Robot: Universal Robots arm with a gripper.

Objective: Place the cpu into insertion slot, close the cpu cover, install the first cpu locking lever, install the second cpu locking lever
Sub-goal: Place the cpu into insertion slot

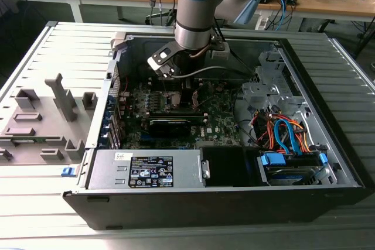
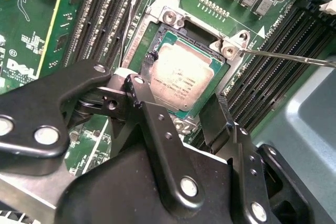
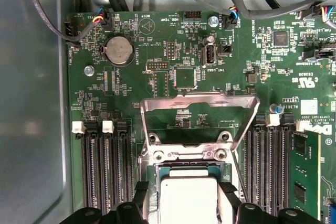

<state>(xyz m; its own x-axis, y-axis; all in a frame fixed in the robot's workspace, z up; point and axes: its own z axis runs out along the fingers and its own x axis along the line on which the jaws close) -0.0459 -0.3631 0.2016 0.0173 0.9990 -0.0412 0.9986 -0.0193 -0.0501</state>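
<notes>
On the exterior view's left, a grey fixture block (image 1: 41,124) lies on the slatted bench (image 1: 35,209), just beside the open computer case (image 1: 176,218). Inside the case, along its near wall, sits a grey power supply box (image 1: 146,171). Above the middle of the green motherboard (image 1: 225,124) the robot arm (image 1: 196,16) reaches straight down. Farther to the exterior view's right, orange and blue cables (image 1: 287,133) run over the drive bay. In the second wrist view the tool (image 2: 182,85) is open just above the cpu (image 2: 181,72), its black fingers (image 2: 215,114) spread wide and not gripping the chip. The cpu lies flat inside the insertion slot (image 2: 189,34), silver top up. In the first wrist view the cpu cover (image 3: 199,99) stands swung up and open behind the slot, and the board shows through its window. A thin lever rod (image 2: 294,57) sticks out sideways past the slot's corner, unlatched. Black memory slots (image 3: 105,166) flank the socket on both sides.
</notes>
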